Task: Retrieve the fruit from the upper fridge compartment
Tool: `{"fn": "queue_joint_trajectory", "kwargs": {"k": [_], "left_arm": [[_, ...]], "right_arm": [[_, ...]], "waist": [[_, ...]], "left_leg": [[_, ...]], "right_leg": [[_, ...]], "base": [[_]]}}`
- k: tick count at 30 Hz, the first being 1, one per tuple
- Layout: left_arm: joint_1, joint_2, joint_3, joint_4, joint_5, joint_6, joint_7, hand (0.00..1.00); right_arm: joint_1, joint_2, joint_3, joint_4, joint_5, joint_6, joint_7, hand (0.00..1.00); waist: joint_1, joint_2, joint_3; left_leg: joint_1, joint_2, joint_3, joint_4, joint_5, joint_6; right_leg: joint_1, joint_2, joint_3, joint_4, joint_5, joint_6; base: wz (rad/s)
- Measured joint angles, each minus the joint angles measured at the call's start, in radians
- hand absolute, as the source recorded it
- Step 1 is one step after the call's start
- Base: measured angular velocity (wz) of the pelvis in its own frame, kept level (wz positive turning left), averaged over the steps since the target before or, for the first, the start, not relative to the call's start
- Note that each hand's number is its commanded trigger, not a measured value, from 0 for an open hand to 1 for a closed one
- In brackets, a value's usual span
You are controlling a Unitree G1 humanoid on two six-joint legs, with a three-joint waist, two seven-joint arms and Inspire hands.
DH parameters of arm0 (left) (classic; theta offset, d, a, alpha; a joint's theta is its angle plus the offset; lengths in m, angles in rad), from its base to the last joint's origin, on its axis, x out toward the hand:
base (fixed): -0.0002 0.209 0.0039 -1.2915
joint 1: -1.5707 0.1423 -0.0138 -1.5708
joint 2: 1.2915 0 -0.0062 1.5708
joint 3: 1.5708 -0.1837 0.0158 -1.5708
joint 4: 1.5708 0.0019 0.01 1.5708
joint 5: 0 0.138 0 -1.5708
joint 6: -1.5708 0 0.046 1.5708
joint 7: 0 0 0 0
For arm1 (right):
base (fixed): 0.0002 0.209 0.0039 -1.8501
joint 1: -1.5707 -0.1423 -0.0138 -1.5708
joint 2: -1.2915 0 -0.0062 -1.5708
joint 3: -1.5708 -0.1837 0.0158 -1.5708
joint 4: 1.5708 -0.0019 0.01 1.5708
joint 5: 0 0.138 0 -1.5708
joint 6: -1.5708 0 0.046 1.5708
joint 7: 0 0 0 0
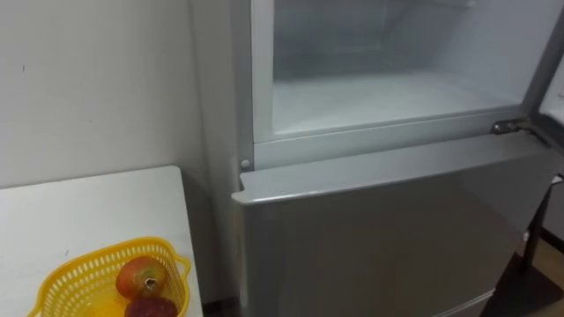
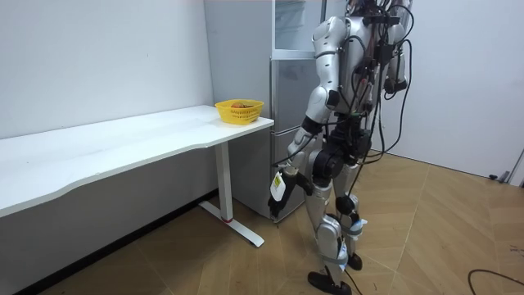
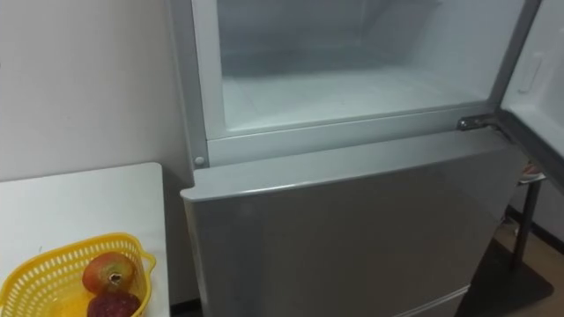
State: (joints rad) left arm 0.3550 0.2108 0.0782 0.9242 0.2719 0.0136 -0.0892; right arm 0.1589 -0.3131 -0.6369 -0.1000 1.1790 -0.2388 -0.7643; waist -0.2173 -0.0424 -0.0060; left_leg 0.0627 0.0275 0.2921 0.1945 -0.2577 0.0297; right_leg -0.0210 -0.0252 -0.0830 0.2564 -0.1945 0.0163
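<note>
A white counter (image 1: 88,211) at the left carries a yellow basket (image 1: 79,261) near its end. In the basket lie a red-yellow fruit (image 1: 139,277) and, touching it in front, a dark red fruit (image 1: 150,307). Just right of the counter stands the grey fridge (image 1: 352,151), its lower door (image 1: 370,238) shut, its upper compartment (image 1: 370,35) open onto a white shelf (image 1: 388,97), the upper door (image 1: 553,88) swung out at the right. The robot faces the fridge with its left hand (image 2: 278,187) hanging low by its thigh, and I cannot tell whether the fingers are curled.

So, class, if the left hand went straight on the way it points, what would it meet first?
Likely the wooden floor: the left hand hangs pointing down, nothing visible beneath it, though depth is unclear.
</note>
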Motion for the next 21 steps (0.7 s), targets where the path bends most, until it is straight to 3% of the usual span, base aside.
{"fn": "queue_joint_trajectory", "kwargs": {"k": [10,21], "left_arm": [[0.008,-0.002,0.03,0.011,-0.001,-0.022,0.037,0.0],[0.009,-0.009,0.06,0.011,0.005,-0.038,-0.003,0.0]], "right_arm": [[-0.024,-0.01,-0.086,-0.074,-0.009,-0.047,-0.061,0.0],[-0.041,-0.011,-0.084,-0.075,-0.082,-0.045,0.003,0.0]], "waist": [[0.003,-0.01,-0.0011],[0.016,-0.007,0.0011]], "left_leg": [[0.004,-0.003,-0.004,-0.002,0.003,-0.004],[0.006,-0.003,-0.003,-0.002,0.004,-0.004]], "right_leg": [[0.003,0.005,0.001,-0.004,0.0,-0.001],[0.003,0.006,0.001,0.0,0.001,-0.002]], "base": [[0.0],[0.0]]}}
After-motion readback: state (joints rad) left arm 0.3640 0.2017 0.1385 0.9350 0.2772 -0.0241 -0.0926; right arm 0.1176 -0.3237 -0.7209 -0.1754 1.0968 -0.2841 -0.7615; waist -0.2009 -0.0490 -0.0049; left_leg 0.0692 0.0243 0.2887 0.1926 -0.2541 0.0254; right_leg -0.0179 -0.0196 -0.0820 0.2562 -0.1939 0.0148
